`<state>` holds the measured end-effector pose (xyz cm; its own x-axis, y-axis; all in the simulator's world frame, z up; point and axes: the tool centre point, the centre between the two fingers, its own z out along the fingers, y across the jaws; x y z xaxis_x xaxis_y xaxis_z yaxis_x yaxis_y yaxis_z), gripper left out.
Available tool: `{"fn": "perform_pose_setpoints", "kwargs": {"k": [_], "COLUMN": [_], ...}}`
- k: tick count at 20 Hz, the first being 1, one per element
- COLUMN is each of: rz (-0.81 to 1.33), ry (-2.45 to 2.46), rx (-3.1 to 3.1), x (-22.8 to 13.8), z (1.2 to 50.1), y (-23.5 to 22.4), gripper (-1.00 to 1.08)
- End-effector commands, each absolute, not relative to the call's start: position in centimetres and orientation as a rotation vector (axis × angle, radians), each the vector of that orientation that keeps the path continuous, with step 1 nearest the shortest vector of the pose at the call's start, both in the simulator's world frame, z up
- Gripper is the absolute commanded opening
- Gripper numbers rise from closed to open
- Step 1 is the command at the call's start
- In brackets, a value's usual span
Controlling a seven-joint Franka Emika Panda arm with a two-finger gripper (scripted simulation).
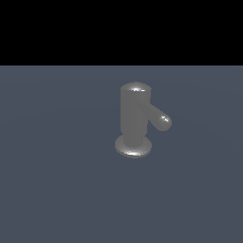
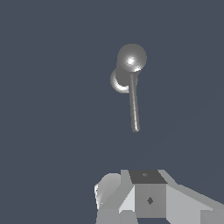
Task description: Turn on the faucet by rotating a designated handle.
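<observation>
The faucet [image 1: 133,116] is a glossy grey upright cylinder with a domed top on a round base disc. It stands on the dark floor, right of centre in the exterior view. Its handle [image 1: 157,116], a slim rod with a rounded tip, sticks out from the upper body toward the exterior view's right. In the wrist view I look down on the faucet's dome [image 2: 131,57], and the handle [image 2: 134,107] points toward my gripper [image 2: 148,197]. Only grey blocky parts of the gripper show at the frame's edge, well short of the rod's tip. Nothing is between the jaws. The gripper is out of the exterior view.
A flat dark blue-grey floor [image 1: 57,180] lies all around the faucet. A black band fills the top of the exterior view.
</observation>
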<state>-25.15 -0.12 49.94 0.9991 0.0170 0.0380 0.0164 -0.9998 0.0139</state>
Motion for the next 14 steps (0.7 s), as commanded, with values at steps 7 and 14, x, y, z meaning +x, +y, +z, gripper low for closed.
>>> {"fn": "perform_pose_setpoints", "kwargs": {"k": [7,14], "rz": [0.058,0.051], "ry": [0.029,0.037], "rx": [3.128,3.129], "x": [-25.1,-25.0], "z": [49.1,46.0], "y": [-0.1,-0.2], "gripper": [-1.00,-1.00]}}
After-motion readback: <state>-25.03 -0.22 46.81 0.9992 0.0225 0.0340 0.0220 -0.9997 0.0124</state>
